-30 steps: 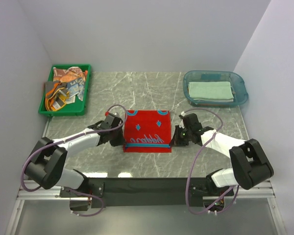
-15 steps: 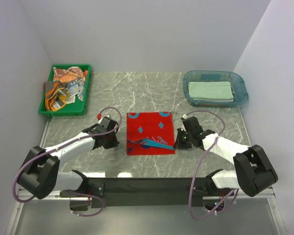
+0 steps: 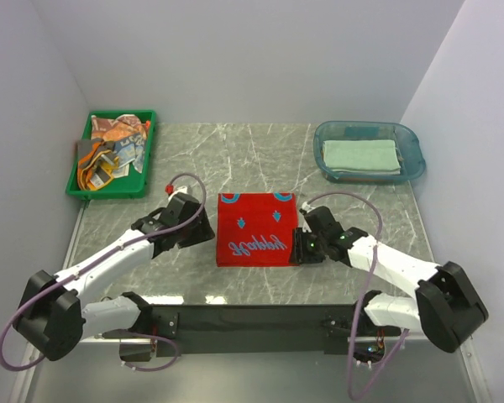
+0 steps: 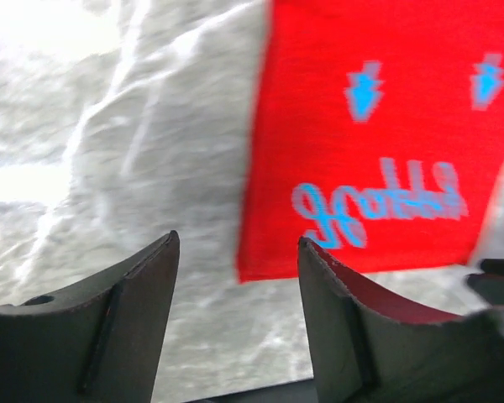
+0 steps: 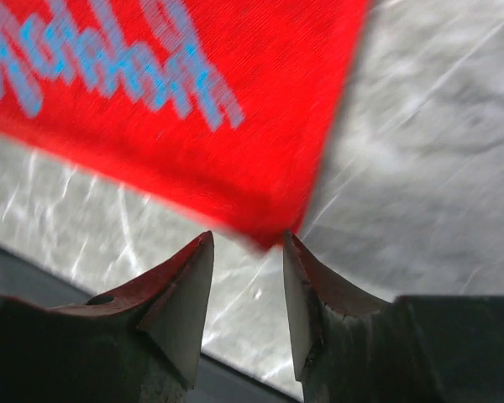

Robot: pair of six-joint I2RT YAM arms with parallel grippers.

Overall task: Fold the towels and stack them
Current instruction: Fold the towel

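Observation:
A red towel [image 3: 257, 228] with blue lettering lies flat in the middle of the marble table. My left gripper [image 3: 204, 232] is at its left edge, open and holding nothing. In the left wrist view the red towel [image 4: 386, 126] lies just past my left gripper [image 4: 238, 239], its near corner by the right finger. At the towel's near right corner is my right gripper [image 3: 296, 249], open too. The right wrist view has that corner of the red towel [image 5: 193, 101] just beyond my right gripper [image 5: 248, 237], not between the pads. A folded sage green towel [image 3: 361, 156] lies in the blue tub.
A green tray [image 3: 77, 180] at the back left holds several crumpled towels [image 3: 111, 149]. The clear blue tub [image 3: 413, 151] stands at the back right. White walls close in the table on three sides; a black bar runs along the near edge.
Both grippers were shut on the red towel's near edge and lifted it. Now both are open and the towel lies flat, its lettering reversed.

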